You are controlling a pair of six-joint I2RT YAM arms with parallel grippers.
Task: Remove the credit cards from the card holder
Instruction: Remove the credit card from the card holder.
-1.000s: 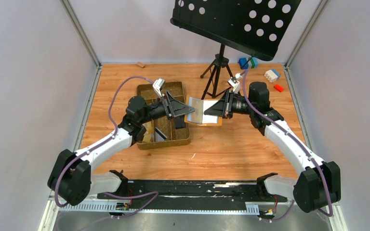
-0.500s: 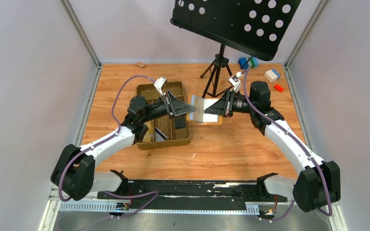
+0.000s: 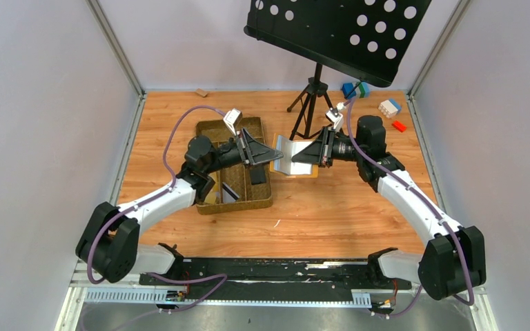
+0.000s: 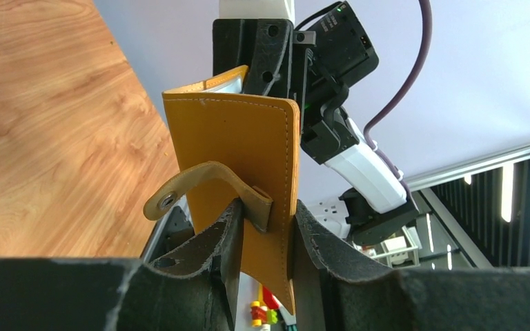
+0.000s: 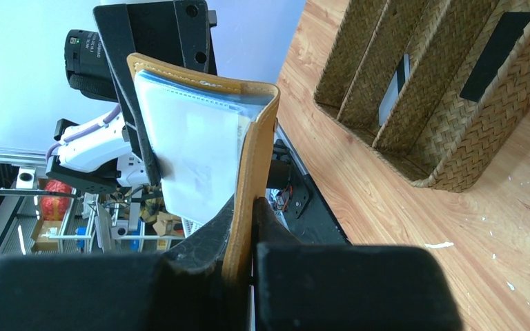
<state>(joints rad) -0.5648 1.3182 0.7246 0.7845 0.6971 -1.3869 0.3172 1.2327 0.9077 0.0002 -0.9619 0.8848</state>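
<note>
The card holder [image 3: 292, 150] was off the table [image 3: 345, 207], suspended between the two arms just to the right of the woven tray [image 3: 238, 204].

The right gripper [image 5: 245, 231] was pinched tight on one mustard leather panel, close to the fold. The left gripper [image 4: 266, 224] was still closing, with a finger on each side of the opposite panel, near the root of the snap strap [image 4: 200, 183], which hung loose.

A black card [image 5: 493, 55] and a striped card [image 5: 397, 86] lay in separate compartments of the tray. Whether any credit cards remained in the clear pockets [image 5: 193, 145] could not be determined.

Handling assessment: the holder is judged light and limp. It would hinge at the fold and sag unless both panels are held. The leather should take a firm pinch without harm. The pocket film looks thin and slick, so it is a poor place to grip. Any card should be stiff, thin and smooth, and best taken by an exposed short edge and drawn straight along the pocket.

Compared with the frame one second earlier:
- The left jaws had narrowed onto the panel.
- The left arm had shifted slightly away from its base.
- The holder sat a little farther up the overhead view.
- The tray and its cards were unchanged.
</note>
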